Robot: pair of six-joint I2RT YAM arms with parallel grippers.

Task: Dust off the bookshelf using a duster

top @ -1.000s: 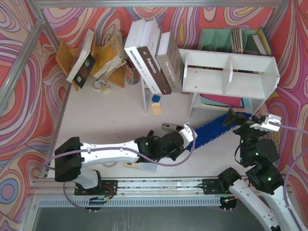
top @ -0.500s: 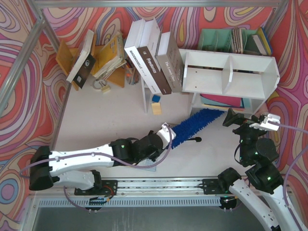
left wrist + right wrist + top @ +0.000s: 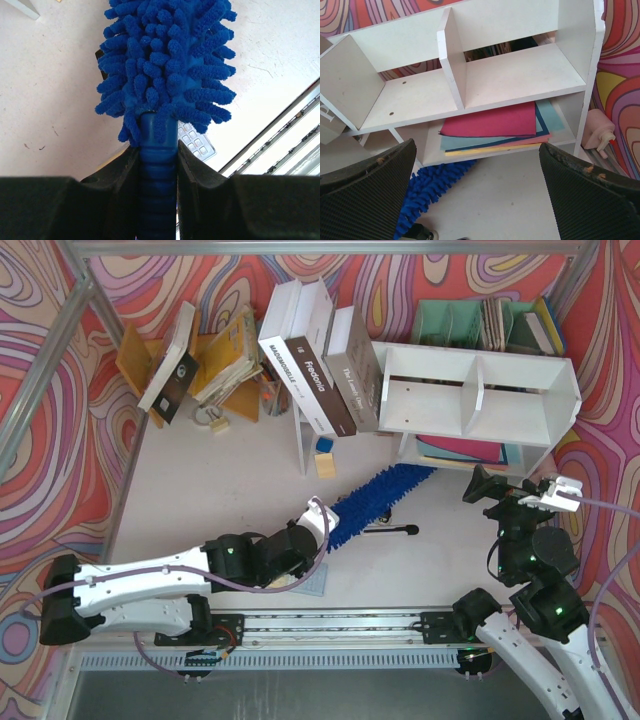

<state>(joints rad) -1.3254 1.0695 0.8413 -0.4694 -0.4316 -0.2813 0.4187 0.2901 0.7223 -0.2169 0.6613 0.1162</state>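
The white two-tier bookshelf (image 3: 478, 390) stands at the back right; it fills the right wrist view (image 3: 520, 70). The fluffy blue duster (image 3: 375, 497) lies slanted over the table, its tip near the shelf's lower left corner. My left gripper (image 3: 318, 523) is shut on the duster's ribbed blue handle (image 3: 158, 170), with the fluffy head (image 3: 167, 65) straight ahead. My right gripper (image 3: 515, 492) is open and empty in front of the shelf's right half; the duster's tip (image 3: 432, 187) shows between its fingers (image 3: 365, 195).
Coloured paper sheets (image 3: 492, 127) lie on the shelf's lower tier. Leaning books (image 3: 315, 365) stand left of the shelf, a green file organiser (image 3: 480, 325) behind it, a yellow rack (image 3: 190, 360) at back left. A thin black stick (image 3: 390, 531) and a calculator (image 3: 305, 585) lie on the table.
My left arm has drawn back to the left, pulling the duster away from the shelf front and uncovering the black stick. The right arm has stayed still.
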